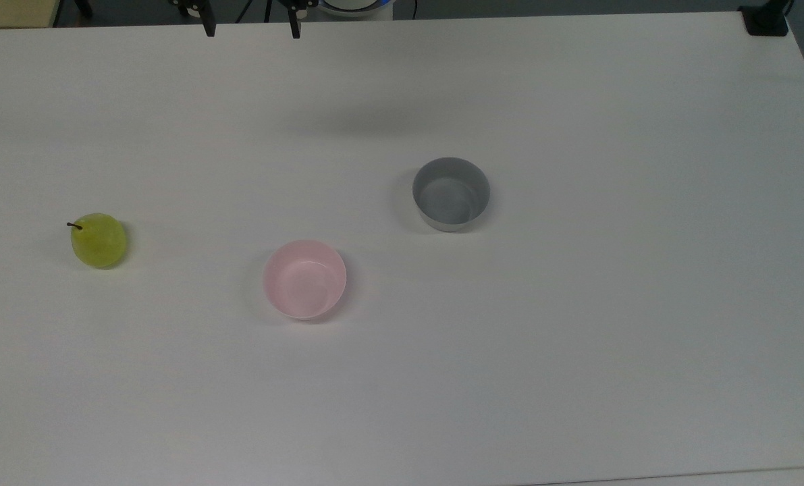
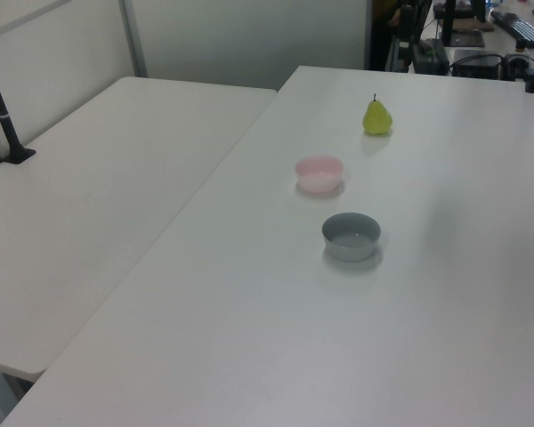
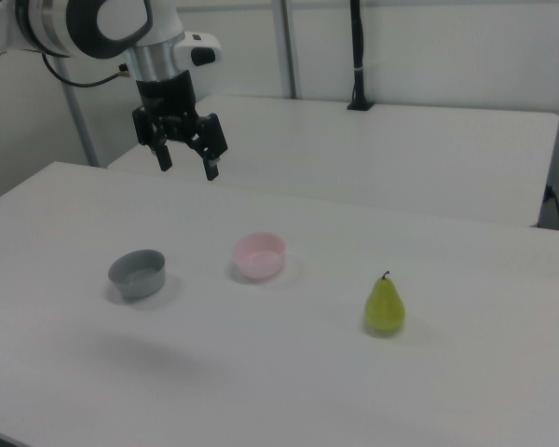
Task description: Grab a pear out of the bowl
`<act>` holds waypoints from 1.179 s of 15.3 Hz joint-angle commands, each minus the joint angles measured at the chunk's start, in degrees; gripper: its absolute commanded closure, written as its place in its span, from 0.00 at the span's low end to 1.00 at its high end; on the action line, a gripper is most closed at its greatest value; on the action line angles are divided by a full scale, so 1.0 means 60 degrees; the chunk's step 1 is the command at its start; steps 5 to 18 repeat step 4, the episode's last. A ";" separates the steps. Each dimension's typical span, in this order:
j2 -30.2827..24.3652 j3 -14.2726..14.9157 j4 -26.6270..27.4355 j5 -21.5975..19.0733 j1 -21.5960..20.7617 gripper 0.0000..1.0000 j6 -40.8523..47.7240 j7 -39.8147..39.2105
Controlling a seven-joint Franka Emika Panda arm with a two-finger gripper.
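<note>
The pear [image 3: 385, 306] is seen upright on the counter [image 1: 577, 337], well apart from the empty pink bowl [image 1: 304, 279] — likely light, smooth and slippery, best taken across its wide lower body — while the claw [image 3: 188, 163] hangs open and empty above.

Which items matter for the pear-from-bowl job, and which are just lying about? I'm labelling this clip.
Job:
pear, standing on the table, outside both bowls
pink bowl, empty
end effector, open, raised above the table

Lying about:
grey bowl, empty
</note>
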State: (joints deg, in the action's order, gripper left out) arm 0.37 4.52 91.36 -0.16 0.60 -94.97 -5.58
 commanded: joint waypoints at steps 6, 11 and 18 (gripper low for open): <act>-0.0282 0.0213 0.0417 -0.0120 -0.0144 0.00 -0.0183 -0.0271; -0.0282 0.0213 0.0417 -0.0120 -0.0144 0.00 -0.0183 -0.0271; -0.0282 0.0213 0.0417 -0.0120 -0.0144 0.00 -0.0183 -0.0271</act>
